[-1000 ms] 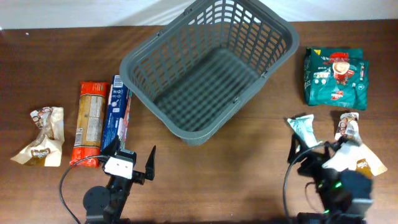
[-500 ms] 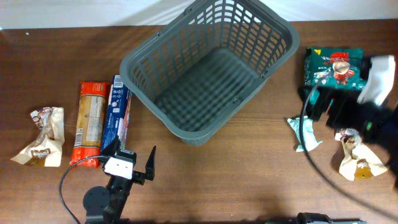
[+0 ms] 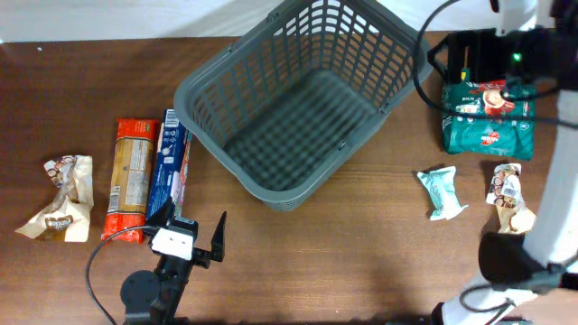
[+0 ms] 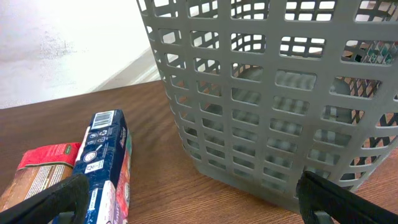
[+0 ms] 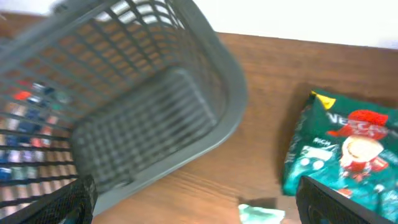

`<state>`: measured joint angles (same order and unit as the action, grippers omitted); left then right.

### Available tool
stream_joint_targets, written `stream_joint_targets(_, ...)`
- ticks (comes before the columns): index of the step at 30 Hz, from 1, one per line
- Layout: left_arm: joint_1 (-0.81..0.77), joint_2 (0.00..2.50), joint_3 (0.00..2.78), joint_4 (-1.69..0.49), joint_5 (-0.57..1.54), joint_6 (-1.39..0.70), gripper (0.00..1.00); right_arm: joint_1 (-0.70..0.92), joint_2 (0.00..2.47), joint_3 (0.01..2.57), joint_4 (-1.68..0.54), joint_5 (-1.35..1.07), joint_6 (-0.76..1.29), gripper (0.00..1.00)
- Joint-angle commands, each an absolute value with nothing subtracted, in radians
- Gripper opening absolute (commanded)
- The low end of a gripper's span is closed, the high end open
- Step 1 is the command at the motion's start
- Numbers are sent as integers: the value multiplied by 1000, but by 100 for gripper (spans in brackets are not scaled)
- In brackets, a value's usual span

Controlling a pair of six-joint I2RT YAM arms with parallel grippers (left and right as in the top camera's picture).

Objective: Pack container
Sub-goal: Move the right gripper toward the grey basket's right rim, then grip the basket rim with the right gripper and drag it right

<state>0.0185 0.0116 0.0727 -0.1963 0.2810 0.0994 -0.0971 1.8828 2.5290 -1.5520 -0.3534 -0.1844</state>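
The dark gray lattice basket [image 3: 194,88] stands empty at the table's middle back; it also shows in the left wrist view [image 4: 267,93] and the right wrist view [image 5: 124,124]. My left gripper [image 3: 190,236] is open and empty at the front left, facing the basket's near wall, and shows in its wrist view [image 4: 193,202]. My right gripper [image 3: 470,59] is open and empty, raised at the far right beside the basket's right corner, above a green coffee bag [image 3: 488,117] [image 5: 342,155]. It also shows in the right wrist view [image 5: 196,202].
A blue pack [image 3: 170,167] [image 4: 102,162], a red biscuit pack [image 3: 131,176] [image 4: 43,174] and a beige snack pack [image 3: 61,199] lie at left. A pale teal pack [image 3: 442,191] [image 5: 261,213] and a small beige pack [image 3: 508,194] lie at right.
My right arm has swung from the front right of the table up and back to the far right, over the green bag. The left arm has not moved.
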Motion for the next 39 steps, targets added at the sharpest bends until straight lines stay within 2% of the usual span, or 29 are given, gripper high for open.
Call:
stream_joint_targets(1, 14, 5, 63, -194, 289, 91, 99, -91, 1948, 2555, -1489, -310, -329, 99)
stream_joint_targets(10, 14, 5, 63, -194, 289, 91, 99, -12, 2022, 2553, -1257, -288, -550, 99)
stream_joint_targets(14, 14, 5, 63, -194, 289, 91, 99, 25, 2059, 2553, -1201, -249, -529, 99)
stream_joint_targets(20, 14, 5, 63, -194, 289, 91, 99, 33, 2147, 2553, -1162, -187, -358, 99)
stream_joint_targets(35, 14, 5, 63, -194, 289, 91, 99, 33, 2259, 2551, -1163, -171, -312, 100)
stream_joint_targets(39, 14, 5, 63, -194, 289, 91, 99, 33, 2264, 2551, -1176, -172, -311, 90)
